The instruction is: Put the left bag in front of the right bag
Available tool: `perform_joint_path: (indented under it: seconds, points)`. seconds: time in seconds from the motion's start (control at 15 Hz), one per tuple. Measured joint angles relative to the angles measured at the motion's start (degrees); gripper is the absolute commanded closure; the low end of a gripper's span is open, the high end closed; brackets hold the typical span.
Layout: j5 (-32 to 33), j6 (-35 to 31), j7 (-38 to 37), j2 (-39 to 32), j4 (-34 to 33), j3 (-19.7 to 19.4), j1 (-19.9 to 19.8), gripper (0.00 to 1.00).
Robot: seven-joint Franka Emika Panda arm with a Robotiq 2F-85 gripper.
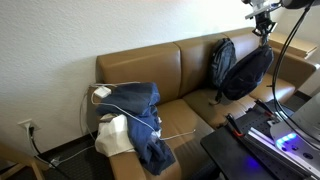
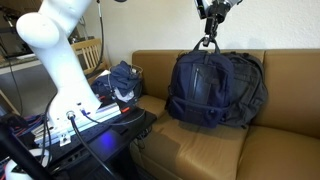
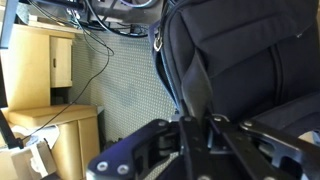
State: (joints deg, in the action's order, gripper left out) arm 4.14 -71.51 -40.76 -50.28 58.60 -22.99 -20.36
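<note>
The left bag, a bulky navy-black backpack, shows in both exterior views [image 1: 250,72] [image 2: 205,90], over the middle of the brown sofa [image 1: 150,65]. It hangs by its top strap loop [image 2: 208,43] from my gripper [image 2: 208,20] [image 1: 265,27], which is straight above it. In the wrist view my gripper [image 3: 197,122] is shut on that strap, with the bag [image 3: 240,50] below. The right bag, a slimmer grey-blue backpack [image 1: 221,60] [image 2: 256,85], leans on the sofa back, touching the held bag.
A heap of blue denim clothes [image 1: 140,115] [image 2: 122,80] with a white cable lies at the sofa's left end. A black table with electronics [image 1: 260,145] stands before the sofa. The robot's white base [image 2: 70,105] is near it. The wrist view shows a wooden cabinet [image 3: 50,60].
</note>
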Motion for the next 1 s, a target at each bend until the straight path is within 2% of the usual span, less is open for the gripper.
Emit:
perform_joint_path:
  seconds: [0.27, 0.53, 0.8, 1.0]
  points:
    - [-0.01, 4.79, -5.62, -7.12, -9.24, -1.14, -1.42, 0.98]
    - [-0.09, 4.08, -10.52, -12.22, -17.57, -0.81, -2.28, 0.98]
    - [-4.25, -6.30, -14.94, -16.87, -24.05, 4.89, -4.41, 0.98]
    - [-7.10, -17.34, -17.34, -20.53, -26.59, 6.60, -4.60, 0.98]
